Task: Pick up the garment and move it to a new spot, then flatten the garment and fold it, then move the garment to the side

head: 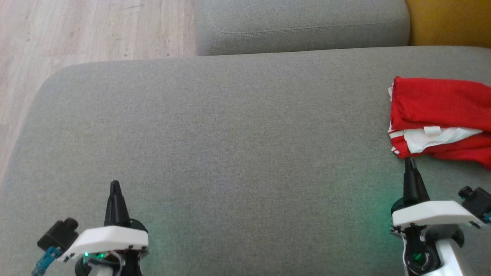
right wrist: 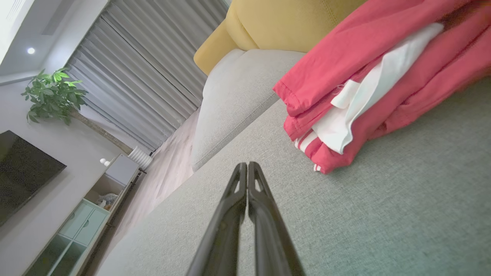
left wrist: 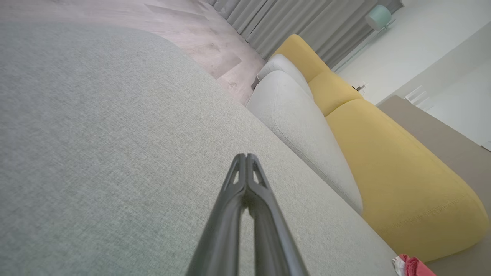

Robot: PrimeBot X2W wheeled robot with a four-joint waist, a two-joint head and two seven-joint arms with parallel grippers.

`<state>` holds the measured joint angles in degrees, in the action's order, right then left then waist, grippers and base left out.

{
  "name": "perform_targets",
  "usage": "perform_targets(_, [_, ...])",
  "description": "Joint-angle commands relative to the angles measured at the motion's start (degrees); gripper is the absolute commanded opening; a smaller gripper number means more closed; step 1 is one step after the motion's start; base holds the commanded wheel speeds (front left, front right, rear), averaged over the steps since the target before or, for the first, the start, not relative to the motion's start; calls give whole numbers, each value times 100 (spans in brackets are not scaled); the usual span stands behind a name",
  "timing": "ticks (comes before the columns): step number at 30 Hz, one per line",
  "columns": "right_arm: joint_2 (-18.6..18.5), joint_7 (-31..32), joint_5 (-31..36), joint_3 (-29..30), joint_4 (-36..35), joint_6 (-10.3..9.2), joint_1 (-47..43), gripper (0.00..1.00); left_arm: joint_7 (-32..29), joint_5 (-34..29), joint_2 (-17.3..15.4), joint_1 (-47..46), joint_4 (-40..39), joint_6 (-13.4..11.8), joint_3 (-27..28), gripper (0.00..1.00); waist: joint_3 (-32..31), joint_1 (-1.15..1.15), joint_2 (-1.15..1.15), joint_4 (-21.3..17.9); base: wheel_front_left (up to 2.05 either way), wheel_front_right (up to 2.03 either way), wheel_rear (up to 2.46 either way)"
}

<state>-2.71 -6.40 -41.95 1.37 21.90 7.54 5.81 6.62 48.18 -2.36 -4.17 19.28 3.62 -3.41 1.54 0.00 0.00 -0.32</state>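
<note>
**Left gripper (head: 114, 184) and right gripper (head: 410, 160) both clenched and empty; garment (head: 433, 115) at the seat's right**

The left gripper's two dark fingers are pressed together tip to tip with nothing between them. It is over the near left part of the grey seat (head: 238, 126), pointing away from the robot, with bare fabric all around it. It is well apart from the garment, a scrap of which shows at the lower right corner of the left wrist view.

The right gripper is also clamped tight on nothing. Its tips point at the garment's near left corner and stand close to it without touching. In the right wrist view a strip of seat fabric lies between the tips and the cloth.

The garment is red with white parts and white stripes at a hem. It lies on the right side of the seat, folded into a few layers, with a white layer showing between red ones along its near side. Its right part runs out of the head view.

Beyond the seat are a grey cushion (head: 299, 27) and, to its right, a yellow cushion (head: 448, 23). Wood floor (head: 76, 34) shows at the far left. The right wrist view also takes in curtains (right wrist: 145, 76), a plant (right wrist: 53, 94), a dark screen (right wrist: 23, 168) and a low cabinet (right wrist: 96, 203).
</note>
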Motion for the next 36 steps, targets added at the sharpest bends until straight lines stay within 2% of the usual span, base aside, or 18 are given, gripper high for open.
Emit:
perform_targets(1, [-13,52,-199,1,-240,-2,189,0,-43,168,-21,-223,-208,57,154,0,-3,0,0,1,0,0,0])
perform_targets(36, [-15,628,-2444,241,-495,-4,118,0,-633,2138,-35,-213,-354,211,544,0,-65,0,0,15,0,0,0])
